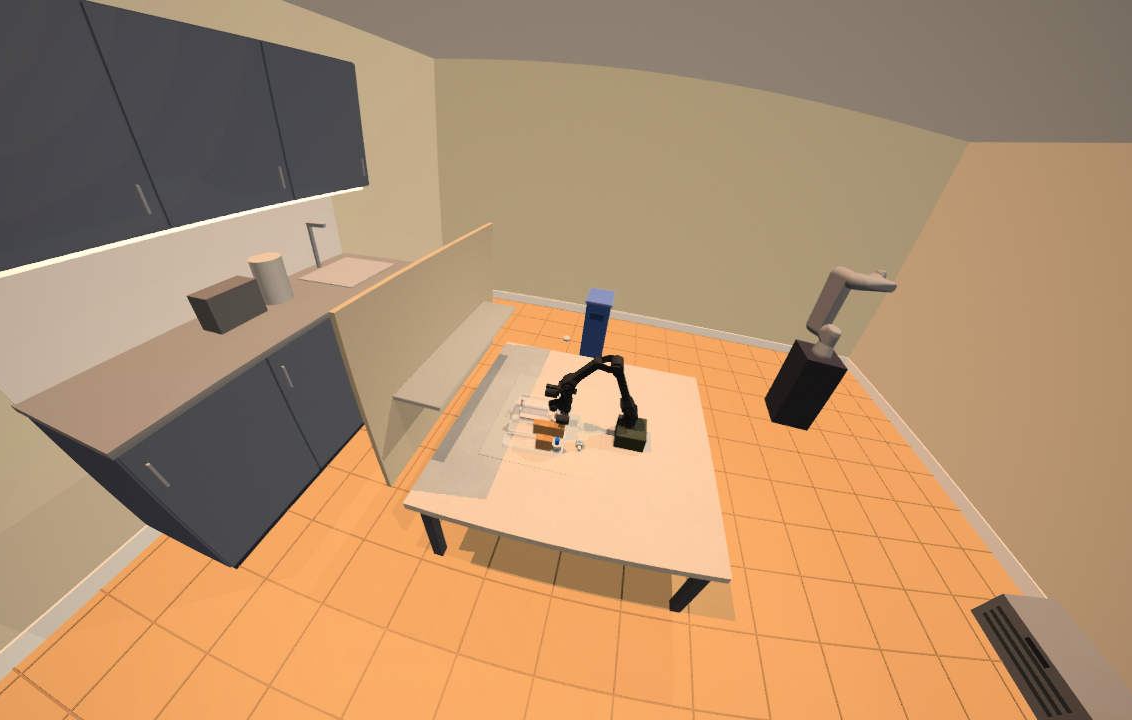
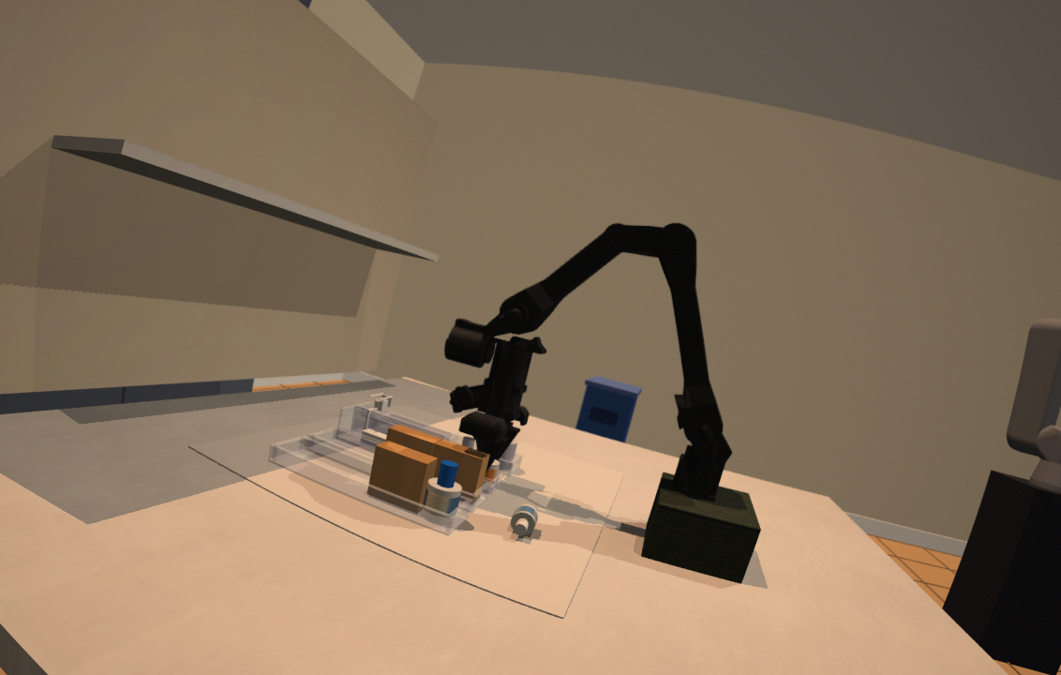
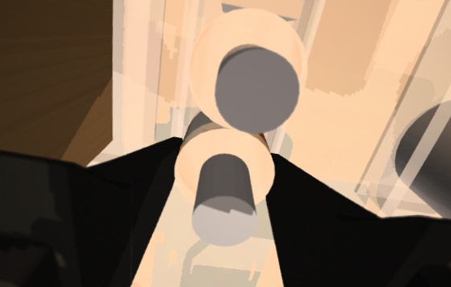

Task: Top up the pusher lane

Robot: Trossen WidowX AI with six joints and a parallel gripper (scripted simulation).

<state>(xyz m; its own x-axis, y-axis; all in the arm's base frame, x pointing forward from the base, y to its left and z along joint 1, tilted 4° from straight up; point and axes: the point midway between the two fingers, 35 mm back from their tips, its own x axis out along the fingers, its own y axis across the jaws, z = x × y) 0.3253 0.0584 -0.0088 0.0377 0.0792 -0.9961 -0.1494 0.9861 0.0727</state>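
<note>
My gripper [image 1: 561, 420] [image 2: 493, 458] [image 3: 224, 155] points down at the front of the clear lane and is shut on a jar. This held jar [image 3: 224, 141] has a cream shoulder and a narrow grey cap; a little orange shows at its side. In the wrist view, the jar in the lane [image 3: 205, 48], cream with a wider-looking grey cap, is directly behind it. The two overlap there, so I cannot tell whether they touch. A clear lane wall [image 3: 138, 88] runs on the left. The held jar's base, the front stop and the pusher plate's contact are hidden or unclear.
Orange-brown blocks [image 1: 548, 428] [image 2: 403, 474] [image 3: 42, 80] stand left of my fingers in the wrist view. A blue-capped jar [image 1: 557, 444] [image 2: 442, 497] stands in the near lane. Another jar [image 1: 579, 445] [image 2: 524, 518] lies in front. A dark grey cylinder [image 3: 437, 151] stands right.
</note>
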